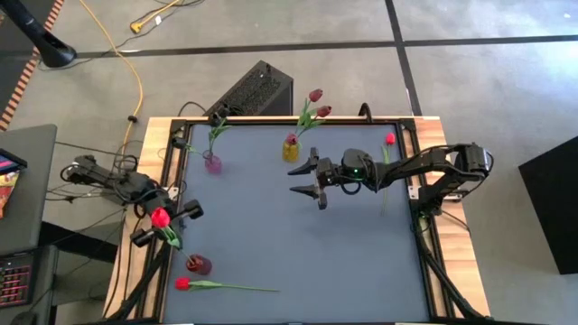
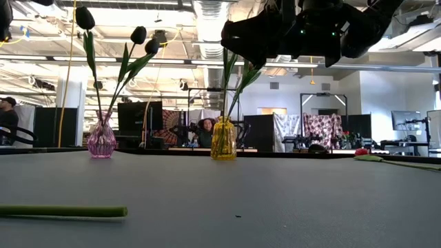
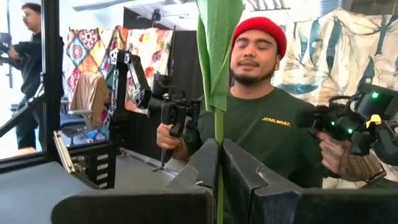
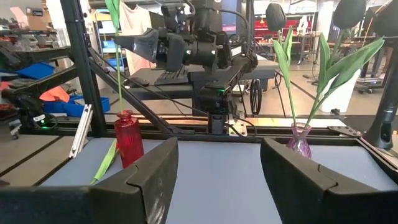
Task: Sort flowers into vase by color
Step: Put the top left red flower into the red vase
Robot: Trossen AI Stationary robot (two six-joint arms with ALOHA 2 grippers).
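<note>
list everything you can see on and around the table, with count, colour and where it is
Pink vase: one, far-left of table, holding dark tulips.
Yellow vase: one, far-centre, holding maroon tulips.
Red vase: one, near-left of table.
Loose red tulips: two, one lying near-left, one lying far-right.
Table: one, grey-blue top.
Black case: one, on floor beyond table.
Yellow cable: one, on floor, left.
Person: one, red beanie, in front of the table.
Left hand: at left edge, shut on a red tulip.
Right hand: above table centre, open, empty.

Left gripper [image 1: 167,224] clamped, right gripper [image 1: 305,177] agape
</note>
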